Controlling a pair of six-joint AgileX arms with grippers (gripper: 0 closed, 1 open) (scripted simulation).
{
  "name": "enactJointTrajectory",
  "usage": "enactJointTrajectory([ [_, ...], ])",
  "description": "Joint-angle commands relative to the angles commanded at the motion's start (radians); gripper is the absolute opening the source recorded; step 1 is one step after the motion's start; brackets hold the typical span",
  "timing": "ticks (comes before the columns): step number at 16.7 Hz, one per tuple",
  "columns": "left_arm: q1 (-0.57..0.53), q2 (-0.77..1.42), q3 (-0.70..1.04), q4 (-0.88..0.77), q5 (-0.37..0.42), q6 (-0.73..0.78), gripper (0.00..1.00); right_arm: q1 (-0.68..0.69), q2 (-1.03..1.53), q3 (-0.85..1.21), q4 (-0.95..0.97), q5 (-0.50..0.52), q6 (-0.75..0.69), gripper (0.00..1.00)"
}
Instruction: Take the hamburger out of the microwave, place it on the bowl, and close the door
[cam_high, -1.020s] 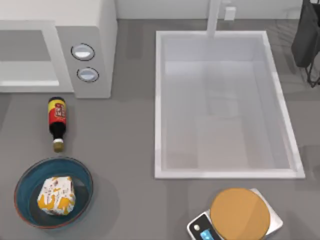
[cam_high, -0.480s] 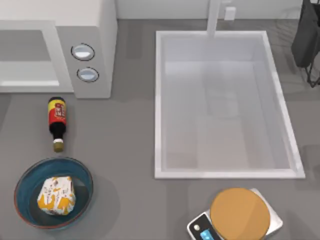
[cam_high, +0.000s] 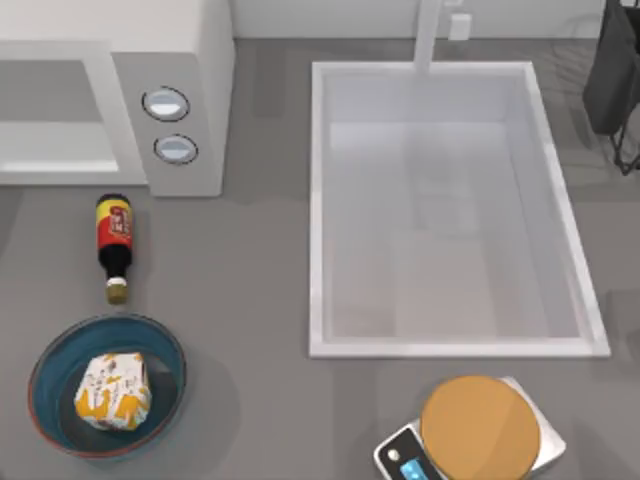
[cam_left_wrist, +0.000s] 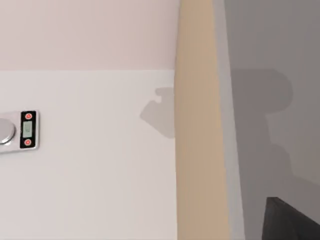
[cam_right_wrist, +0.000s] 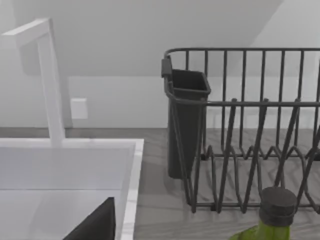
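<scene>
The hamburger (cam_high: 113, 390), a small lump in white paper with orange marks, lies inside the blue bowl (cam_high: 50, 360) at the table's front left. At the back left stands the white microwave (cam_high: 190, 40), with two round knobs (cam_high: 166, 103) beside a grey panel (cam_high: 50, 95); I cannot tell whether that panel is the door's window or the cavity. A dark part of my left gripper (cam_left_wrist: 295, 220) shows at the edge of the left wrist view, away from the table's things. A dark part of my right gripper (cam_right_wrist: 95, 225) shows over the sink's rim.
A sauce bottle (cam_high: 114, 245) lies between the microwave and the bowl. A big white sink (cam_high: 315, 200) with a faucet (cam_right_wrist: 50, 75) fills the middle right. A tan-topped scale (cam_high: 478, 430) sits at the front. A dark dish rack (cam_right_wrist: 240, 125) and a green bottle (cam_right_wrist: 272, 215) stand at the right.
</scene>
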Motion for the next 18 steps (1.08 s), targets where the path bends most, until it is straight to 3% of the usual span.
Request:
enactJointTrajectory([
  [6,-0.013,-0.02,-0.016,0.008,-0.004,-0.011,0.0,0.0,0.0,0.0,0.0,0.0,0.0,1.0],
  [14,-0.158,-0.285,-0.354,0.166,-0.076,-0.171,0.0,0.0,0.0,0.0,0.0,0.0,0.0,1.0],
  [18,-0.176,-0.315,-0.386,0.185,-0.084,-0.191,0.0,0.0,0.0,0.0,0.0,0.0,0.0,1.0],
])
